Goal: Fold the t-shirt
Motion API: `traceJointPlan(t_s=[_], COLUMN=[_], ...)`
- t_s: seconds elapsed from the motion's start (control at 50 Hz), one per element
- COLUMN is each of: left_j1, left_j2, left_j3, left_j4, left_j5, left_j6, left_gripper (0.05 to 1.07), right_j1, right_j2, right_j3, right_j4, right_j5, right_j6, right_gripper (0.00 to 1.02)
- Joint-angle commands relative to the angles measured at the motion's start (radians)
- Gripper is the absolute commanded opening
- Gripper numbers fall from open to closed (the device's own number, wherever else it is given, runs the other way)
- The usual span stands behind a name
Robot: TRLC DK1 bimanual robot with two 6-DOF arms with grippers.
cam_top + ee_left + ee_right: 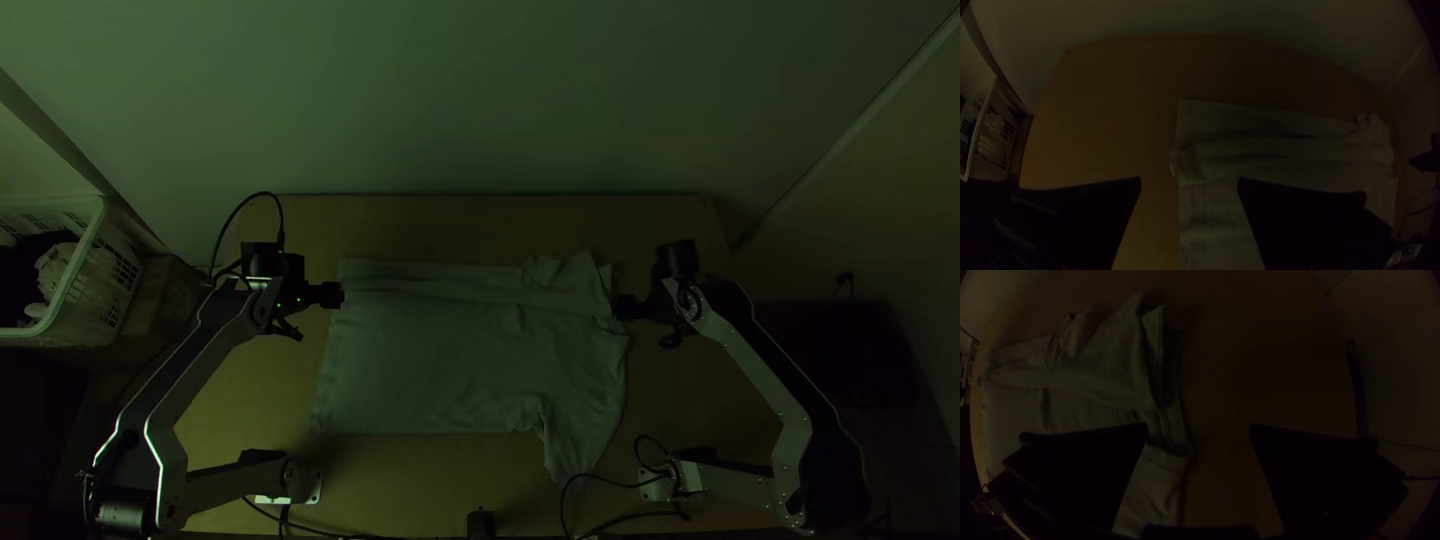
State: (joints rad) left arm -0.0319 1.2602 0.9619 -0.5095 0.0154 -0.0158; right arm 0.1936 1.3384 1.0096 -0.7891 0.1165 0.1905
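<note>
Currently, the t-shirt [440, 365] lies mostly spread on the desk [480, 225]. Its far strip [430, 285] appears turned inward lengthwise, with creases along it and loose cloth bunched at the far corner on the right arm's side. The near sleeve [580, 440] sticks out towards the arms' bases.

Left tool [341, 294]: beside the hem end of the strip, fingers [1305, 210] well parted, nothing pinched. Right tool [618, 307]: at the opposite end, probably the collar, also spread and without cloth.

Reading of the layout: one side seems folded in, the near side remaining. Stationing a tool at each end of the strip would suit straightening it or lifting both ends evenly, so the fold stays parallel. Risk: pinching only the upper layer could drag the strip askew.

Off the desk, beyond the left arm: a white basket [72, 290] with cloth [62, 268] inside.
</note>
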Motion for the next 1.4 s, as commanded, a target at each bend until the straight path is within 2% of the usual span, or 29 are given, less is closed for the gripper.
traceJointPlan(t_s=[0.0, 0.14, 0.28, 0.54, 0.68, 0.82, 0.98, 1.12, 1.38], left_j1=[-0.003, -0.005, -0.013, -0.065, -0.072, -0.074, -0.105, -0.125, -0.143], left_j2=[-0.081, -0.139, -0.182, -0.332, -0.357, -0.38, -0.355, -0.311, -0.225], left_j3=[-0.02, -0.025, -0.052, -0.15, -0.196, -0.204, -0.193, -0.221, -0.273], left_j4=[-0.07, -0.187, -0.277, -0.46, -0.56, -0.606, -0.67, -0.692, -0.712], left_j5=[0.001, 0.006, 0.029, 0.066, 0.049, 0.031, 0.018, -0.061, -0.077], left_j6=[0.053, 0.065, 0.065, 0.094, 0.158, 0.205, 0.232, 0.241, 0.297], left_gripper=[1.0, 1.0, 1.0, 1.02, 1.02, 1.02, 1.02, 1.02, 1.02], right_j1=[-0.01, -0.005, 0.056, 0.133, 0.179, 0.216, 0.222, 0.222, 0.222], right_j2=[-0.082, -0.174, -0.229, -0.4, -0.476, -0.489, -0.49, -0.496, -0.493], right_j3=[-0.017, -0.035, -0.049, -0.147, -0.184, -0.195, -0.192, -0.197, -0.215], right_j4=[-0.016, -0.075, -0.18, -0.236, -0.285, -0.354, -0.42, -0.455, -0.47], right_j5=[0.005, 0.003, 0.003, 0.003, 0.0, -0.035, -0.11, -0.121, -0.15], right_j6=[0.021, 0.064, 0.119, 0.152, 0.155, 0.185, 0.201, 0.201, 0.207], right_gripper=[0.98, 0.98, 0.98, 0.98, 0.98, 0.98, 0.97, 0.97, 0.97])
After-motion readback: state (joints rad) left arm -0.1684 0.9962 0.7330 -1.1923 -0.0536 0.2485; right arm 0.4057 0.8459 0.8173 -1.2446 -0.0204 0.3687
